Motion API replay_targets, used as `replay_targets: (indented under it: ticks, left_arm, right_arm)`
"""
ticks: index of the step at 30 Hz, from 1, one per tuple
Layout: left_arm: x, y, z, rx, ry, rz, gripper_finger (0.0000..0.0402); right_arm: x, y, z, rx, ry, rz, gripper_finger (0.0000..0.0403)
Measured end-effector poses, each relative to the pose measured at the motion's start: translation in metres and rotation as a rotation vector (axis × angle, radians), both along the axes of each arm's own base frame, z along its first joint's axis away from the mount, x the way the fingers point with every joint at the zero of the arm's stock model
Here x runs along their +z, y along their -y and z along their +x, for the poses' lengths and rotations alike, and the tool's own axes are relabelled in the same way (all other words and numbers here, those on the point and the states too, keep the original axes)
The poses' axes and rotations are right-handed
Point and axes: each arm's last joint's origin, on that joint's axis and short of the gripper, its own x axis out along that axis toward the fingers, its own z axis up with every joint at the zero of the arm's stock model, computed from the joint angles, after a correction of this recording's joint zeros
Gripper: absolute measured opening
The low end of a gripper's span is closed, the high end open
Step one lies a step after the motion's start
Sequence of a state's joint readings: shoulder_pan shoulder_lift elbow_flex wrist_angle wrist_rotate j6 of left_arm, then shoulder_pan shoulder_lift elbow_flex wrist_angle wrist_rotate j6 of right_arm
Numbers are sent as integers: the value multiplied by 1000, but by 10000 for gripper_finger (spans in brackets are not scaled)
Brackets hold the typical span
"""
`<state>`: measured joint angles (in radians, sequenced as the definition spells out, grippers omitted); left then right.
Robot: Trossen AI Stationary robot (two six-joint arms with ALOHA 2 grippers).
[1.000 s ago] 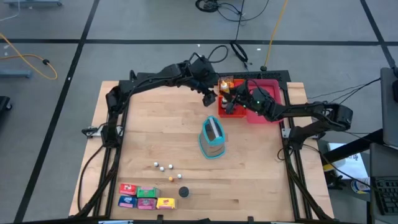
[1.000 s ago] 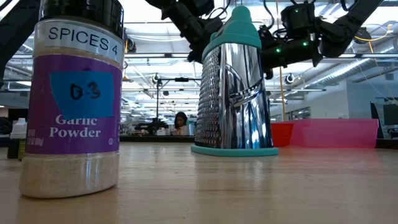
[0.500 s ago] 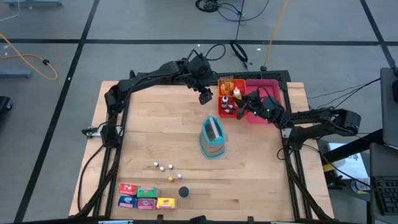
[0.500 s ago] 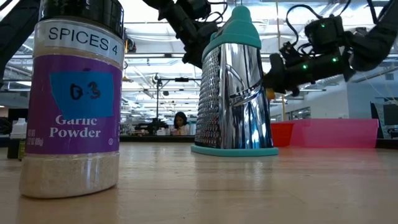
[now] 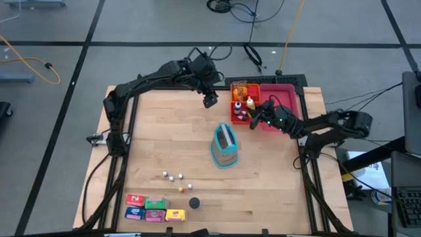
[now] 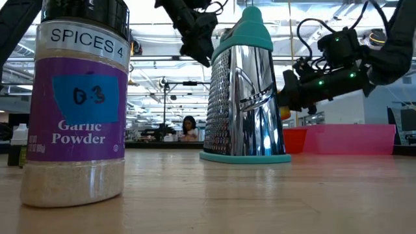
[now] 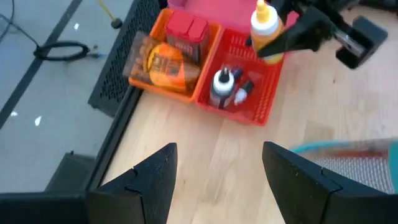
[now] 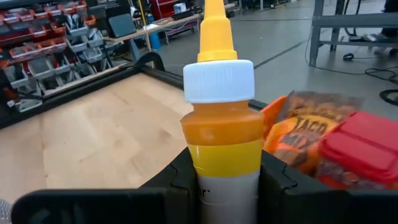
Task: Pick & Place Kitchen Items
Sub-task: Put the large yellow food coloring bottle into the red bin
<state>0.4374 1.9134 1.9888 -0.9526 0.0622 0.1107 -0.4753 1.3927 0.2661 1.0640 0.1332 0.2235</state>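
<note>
A squeeze bottle (image 8: 222, 124) with orange sauce, a white cap and a yellow nozzle stands upright in my right gripper (image 8: 227, 186), which is shut on it over the red basket (image 7: 261, 106) at the far right. Two tiny bottles (image 7: 222, 84) lie in that basket. My left gripper (image 7: 217, 152) hangs open and holds nothing, above the bare wood left of the basket (image 5: 210, 99). Small coloured boxes (image 5: 154, 208), white balls (image 5: 172, 176) and a black-capped garlic powder jar (image 6: 78, 104) sit near the table's near edge. My right gripper pinches the squeeze bottle's lower body (image 8: 227, 177) between its two fingers (image 8: 177, 177), below the orange shoulder. The fingers come in level from the table's right side. The bottle stands upright with its nozzle up; the fingers hide its bottom.
A steel grater with teal trim (image 5: 224, 145) stands mid-table, just near of the basket. An orange tray (image 7: 146, 81) with a red box and an orange packet sits beside the basket, and a pink tray (image 5: 283, 99) lies to its right. Bare wood spreads on the left.
My right gripper has sunk toward the red basket with the squeeze bottle, which stays upright. My left gripper has risen a little and drawn back toward the table's far left, still open.
</note>
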Motion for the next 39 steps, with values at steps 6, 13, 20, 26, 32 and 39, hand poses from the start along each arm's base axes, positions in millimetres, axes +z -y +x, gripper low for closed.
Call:
replay_targets:
  ticks: [6,13,20,26,32,39]
  left_arm:
    - [13,8,-16,11,-35,1,237]
    - [27,26,-33,-9,-78,-21,237]
    - [39,45,-49,-1,-131,-1,237]
    - [50,59,-61,9,-140,18,237]
    - [59,68,-68,-1,-123,30,237]
    - [59,73,-67,-13,-120,30,237]
  right_arm:
    - [-13,-5,11,42,21,-25,81]
    - [-24,-7,21,59,13,-57,81]
    - [-38,-2,41,67,-39,-52,81]
    - [-43,2,51,67,-44,-52,79]
    - [-44,2,52,68,-49,-49,92]
    - [-44,2,51,71,-66,-66,120]
